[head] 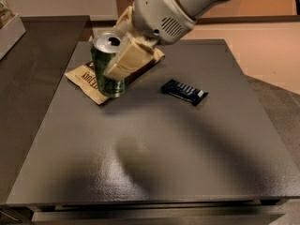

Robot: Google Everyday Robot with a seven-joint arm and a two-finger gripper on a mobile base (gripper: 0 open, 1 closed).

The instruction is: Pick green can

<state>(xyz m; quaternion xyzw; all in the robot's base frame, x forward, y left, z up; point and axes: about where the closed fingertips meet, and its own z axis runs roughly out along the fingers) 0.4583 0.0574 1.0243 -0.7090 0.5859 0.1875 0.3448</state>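
Camera view: gripper (pixel 114 56) sits at far left of the grey table (pixel 140 172), pinching the green can (pixel 106 76) between its tan fingers (pixel 127 60); one finger lies across the can's front, the other is mostly hidden behind it. Can tilted slightly, silver top with dark mouth hole facing up and toward camera. Its base is over a flat brown snack packet (pixel 83 80); it looks possibly raised off it, hard to confirm from this angle. White arm (pixel 161 13) comes in from upper right. Dark blue candy bar (pixel 184 91) lies flat right of the can, apart from it.
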